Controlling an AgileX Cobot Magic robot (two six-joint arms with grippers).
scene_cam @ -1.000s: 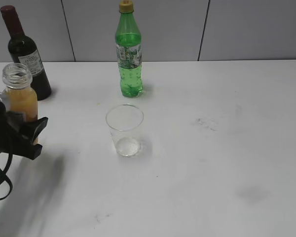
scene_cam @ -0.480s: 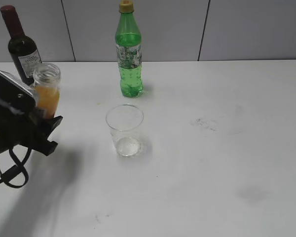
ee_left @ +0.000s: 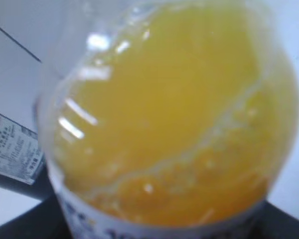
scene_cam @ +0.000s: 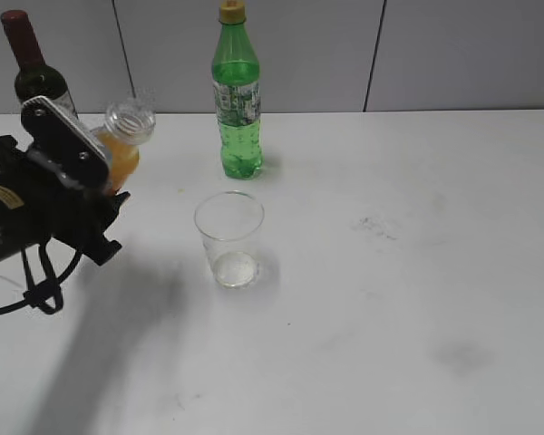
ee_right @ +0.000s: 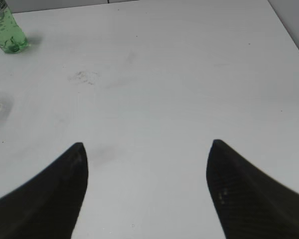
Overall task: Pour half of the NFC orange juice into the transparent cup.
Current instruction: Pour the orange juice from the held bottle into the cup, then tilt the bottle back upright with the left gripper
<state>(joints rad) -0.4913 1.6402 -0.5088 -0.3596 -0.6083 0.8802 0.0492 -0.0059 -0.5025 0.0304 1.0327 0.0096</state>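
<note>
Orange juice bottle [scene_cam: 122, 145] rides tilted in the left gripper [scene_cam: 89, 190], clamped on it, left of the transparent cup [scene_cam: 229, 237] and well short of its rim. Best to centre the neck over the cup before tipping further. Left wrist view shows juice sloshing; right gripper [ee_right: 147, 164] hangs spread, idle

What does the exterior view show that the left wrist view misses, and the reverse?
Only the exterior view shows the transparent cup, the green soda bottle and the left tool holding the NFC orange juice tilted toward the cup, mouth open. Only the left wrist view shows the juice surface slanting inside the bottle. Both show the juice and the dark wine bottle.
</note>
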